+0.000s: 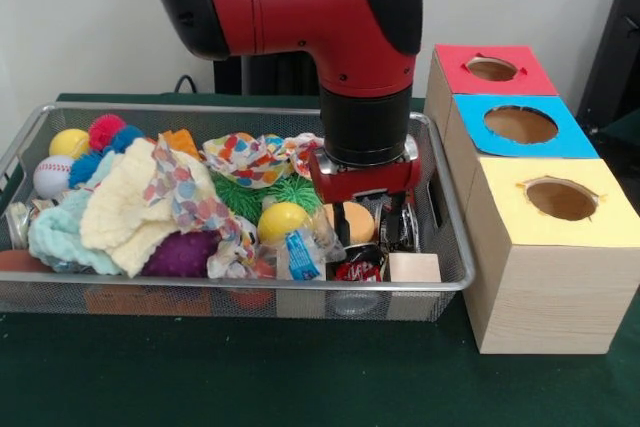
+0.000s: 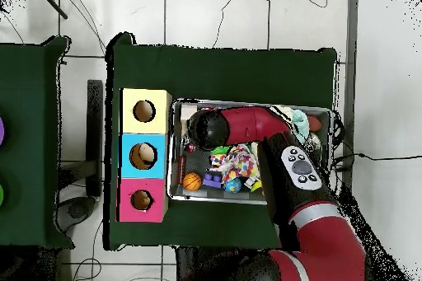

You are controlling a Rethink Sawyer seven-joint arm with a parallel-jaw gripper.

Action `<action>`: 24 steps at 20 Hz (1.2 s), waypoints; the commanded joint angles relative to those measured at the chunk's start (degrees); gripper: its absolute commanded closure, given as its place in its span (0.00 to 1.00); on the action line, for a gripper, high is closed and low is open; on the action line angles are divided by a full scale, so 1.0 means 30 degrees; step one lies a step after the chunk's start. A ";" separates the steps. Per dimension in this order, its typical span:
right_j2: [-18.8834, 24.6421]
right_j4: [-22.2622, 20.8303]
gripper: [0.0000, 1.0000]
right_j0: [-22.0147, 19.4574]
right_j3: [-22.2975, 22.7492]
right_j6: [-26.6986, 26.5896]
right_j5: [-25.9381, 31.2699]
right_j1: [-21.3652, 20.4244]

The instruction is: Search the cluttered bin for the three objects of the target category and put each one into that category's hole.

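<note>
Green cloth covers the tabletop [image 1: 300, 387], where the bin [image 1: 120, 292], a shallow wire-mesh tray, sits just left of three wooden boxes [image 1: 545, 277] topped red, blue and yellow, each with a round hole. Cloths, balls and small toys crowd the bin. The red and black arm [image 1: 330, 17] reaches down into its right end; the jaws [image 1: 372, 222] sit low among the clutter, parted, and whether they are holding anything cannot be told.

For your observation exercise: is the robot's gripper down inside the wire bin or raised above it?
Inside. In the front view the gripper reaches below the bin rim, among the clutter beside a yellow ball.
</note>
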 commanded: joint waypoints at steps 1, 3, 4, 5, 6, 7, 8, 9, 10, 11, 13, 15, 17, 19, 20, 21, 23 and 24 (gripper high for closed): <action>0.1417 -0.1393 0.00 -0.0657 -0.1209 -0.2501 -0.1115 0.0485; 0.1298 -0.1414 0.00 -0.0684 -0.1009 -0.2327 -0.1035 0.0228; 0.1225 -0.1412 0.00 -0.0787 -0.0731 -0.2179 -0.1032 0.0029; 0.1110 -0.1448 0.00 -0.0866 -0.0438 -0.1960 -0.1132 -0.0208; 0.0977 -0.1456 0.00 -0.0953 -0.0153 -0.1743 -0.1179 -0.0438; 0.0801 -0.1474 0.00 -0.1030 0.0062 -0.1616 -0.1087 -0.0783; 0.0601 -0.1495 0.00 -0.1106 0.0140 -0.1697 -0.0720 -0.1087; 0.0449 -0.1471 0.00 -0.1244 0.0215 -0.1890 -0.0240 -0.1318; 0.0343 -0.1455 0.00 -0.1451 0.0439 -0.2099 0.0086 -0.1579; 0.0300 -0.1399 0.00 -0.1697 0.0702 -0.2286 0.0327 -0.1833; 0.0308 -0.1313 0.00 -0.2198 0.1068 -0.2707 0.0699 -0.2129; 0.0474 -0.1298 0.00 -0.2646 0.1163 -0.3057 0.0798 -0.2016; 0.0628 -0.1425 0.00 -0.2925 0.1150 -0.3121 0.0547 -0.1677; 0.0702 -0.1582 0.00 -0.3099 0.1114 -0.3043 0.0282 -0.1372; 0.0728 -0.1654 0.00 -0.3176 0.1152 -0.3018 0.0225 -0.1357; 0.0738 -0.1690 0.00 -0.3255 0.1229 -0.3011 0.0273 -0.1433; 0.0720 -0.1804 0.00 -0.3400 0.1503 -0.2923 0.0259 -0.1718; 0.0709 -0.1829 0.00 -0.3492 0.1713 -0.2881 0.0249 -0.1896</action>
